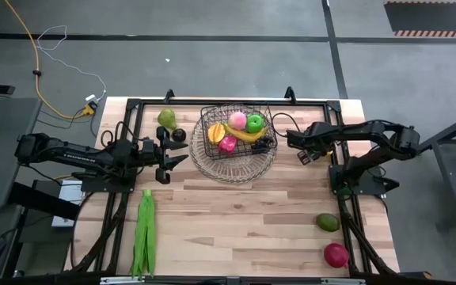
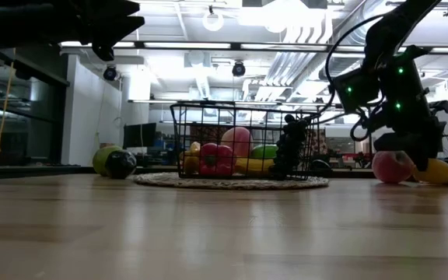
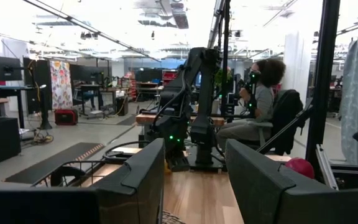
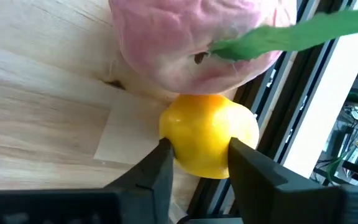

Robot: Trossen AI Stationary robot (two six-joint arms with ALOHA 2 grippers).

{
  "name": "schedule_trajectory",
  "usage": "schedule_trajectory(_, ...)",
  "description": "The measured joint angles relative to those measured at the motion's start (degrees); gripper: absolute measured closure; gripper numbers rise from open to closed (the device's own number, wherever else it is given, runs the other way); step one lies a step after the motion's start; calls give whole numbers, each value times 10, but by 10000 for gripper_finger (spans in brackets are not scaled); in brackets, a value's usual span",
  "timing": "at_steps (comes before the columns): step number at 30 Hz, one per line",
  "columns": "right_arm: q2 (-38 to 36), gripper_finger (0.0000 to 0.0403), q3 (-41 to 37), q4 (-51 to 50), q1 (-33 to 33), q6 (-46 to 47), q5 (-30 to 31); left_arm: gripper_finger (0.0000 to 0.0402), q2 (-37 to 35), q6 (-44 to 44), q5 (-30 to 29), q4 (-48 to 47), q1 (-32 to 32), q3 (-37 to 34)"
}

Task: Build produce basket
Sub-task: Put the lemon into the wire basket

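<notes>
The wire basket (image 1: 212,119) stands on a round woven mat at the table's far middle. It holds a banana (image 1: 248,133), a green apple (image 1: 255,122), pink pieces (image 1: 228,144) and dark grapes (image 2: 286,148). Right of it, a yellow fruit (image 4: 209,134) lies against a pink peach (image 4: 185,43) with a green leaf. My right gripper (image 4: 201,149) slants down onto the yellow fruit. My left gripper (image 1: 182,150) hovers open left of the basket, its fingers (image 3: 135,180) holding nothing. My right gripper pinches the yellow fruit by its two opposite sides (image 4: 178,152) between its two fingers. The fingers come slanting down from above. The fruit sits on the table top and touches the pink peach behind it.
A pear (image 1: 166,119) and a dark round piece (image 1: 179,134) lie far left of the basket. Long green pods (image 1: 145,233) lie at the near left. A greenish fruit (image 1: 328,222) and a red apple (image 1: 336,254) lie at the near right. A black frame rail (image 4: 284,124) runs beside the yellow fruit.
</notes>
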Motion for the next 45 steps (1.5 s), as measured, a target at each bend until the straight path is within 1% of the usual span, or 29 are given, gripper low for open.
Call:
schedule_trajectory(3,0,311,1,0,0,1,4,243,0,0,0,0,0,0)
schedule_trajectory(6,-1,329,1,0,0,4,6,243,0,0,0,0,0,0)
schedule_trajectory(13,-5,333,2,-5,0,-1,8,243,0,2,0,0,0,0)
schedule_trajectory(18,-34,334,10,-35,0,-5,6,243,0,2,0,0,0,0)
schedule_trajectory(21,-60,335,37,-71,0,-5,18,243,0,2,0,0,0,0)
schedule_trajectory(27,-124,335,120,-132,7,-7,54,243,0,2,0,0,0,0)
schedule_trajectory(31,-178,335,170,-124,39,-27,80,243,0,2,0,0,0,0)
schedule_trajectory(34,-231,335,183,-60,78,-58,91,243,0,2,0,0,0,0)
schedule_trajectory(37,-289,335,161,54,121,-96,90,243,0,1,0,0,0,0)
schedule_trajectory(39,-326,335,128,141,149,-130,90,243,0,0,0,0,0,0)
schedule_trajectory(42,-374,335,59,305,185,-188,88,243,0,0,0,0,0,0)
schedule_trajectory(45,-401,334,-23,499,209,-255,55,243,0,-6,0,3,0,0)
